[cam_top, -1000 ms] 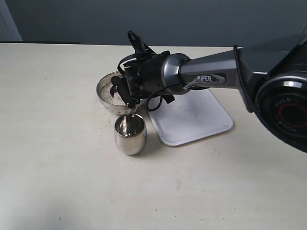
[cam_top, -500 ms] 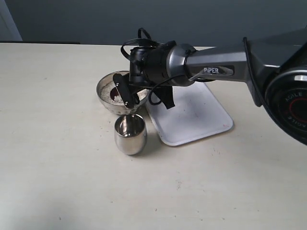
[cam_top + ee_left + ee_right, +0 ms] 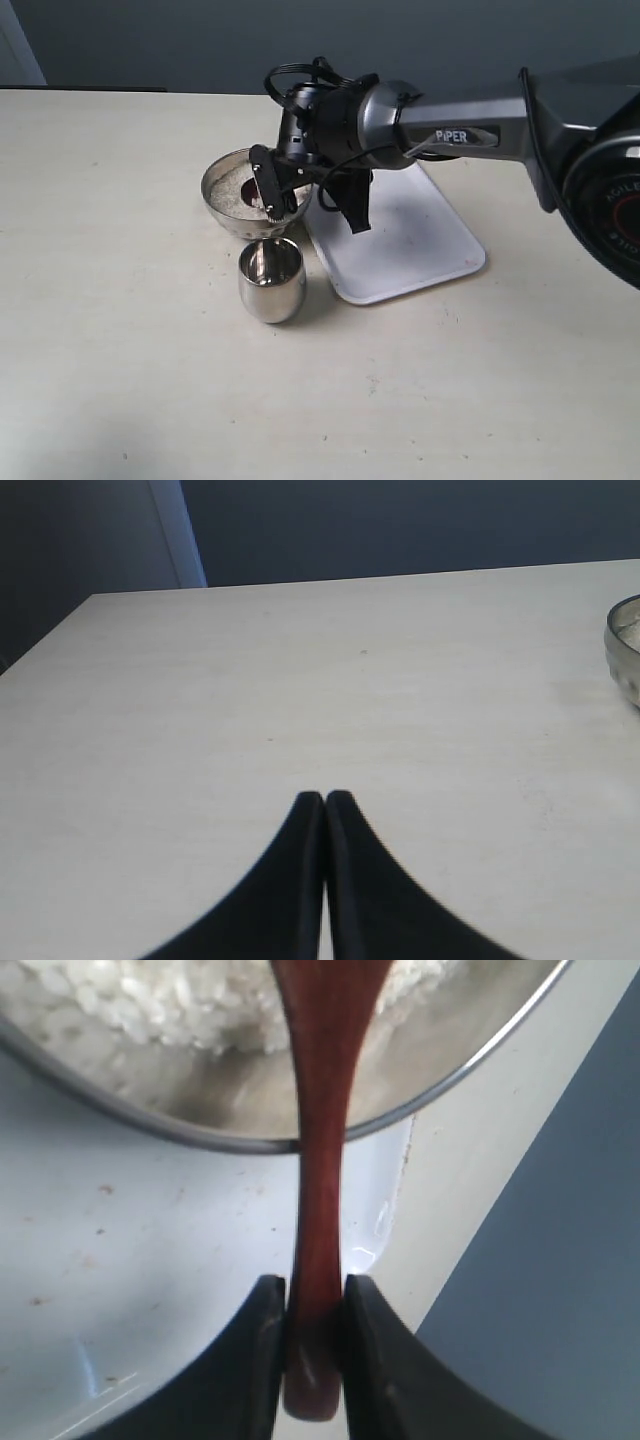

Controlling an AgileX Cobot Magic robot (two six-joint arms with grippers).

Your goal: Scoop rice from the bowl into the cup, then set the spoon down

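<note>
My right gripper (image 3: 315, 1295) is shut on the slim end of the reddish-brown spoon (image 3: 320, 1160). The handle crosses the rim of the silver bowl (image 3: 200, 1135) and its front end goes out of frame over the rice (image 3: 150, 1010). In the exterior view this gripper (image 3: 270, 195) hangs over the near right part of the bowl (image 3: 215, 175), which holds rice (image 3: 232, 192). The steel cup (image 3: 270, 282) stands upright just in front of the bowl. My left gripper (image 3: 324, 798) is shut on nothing, low over bare table, with the bowl's edge (image 3: 622, 650) far off to one side.
A white tray (image 3: 400, 245) lies right of the bowl and cup, partly under my right arm, and shows below the spoon handle as the tray (image 3: 150, 1260). The pale tabletop (image 3: 120, 330) spreads to the left and front. A dark wall stands behind the table.
My right wrist has turned and drawn back to the right, still over the bowl. The spoon went with it within the bowl. The cup and bowl stayed put.
</note>
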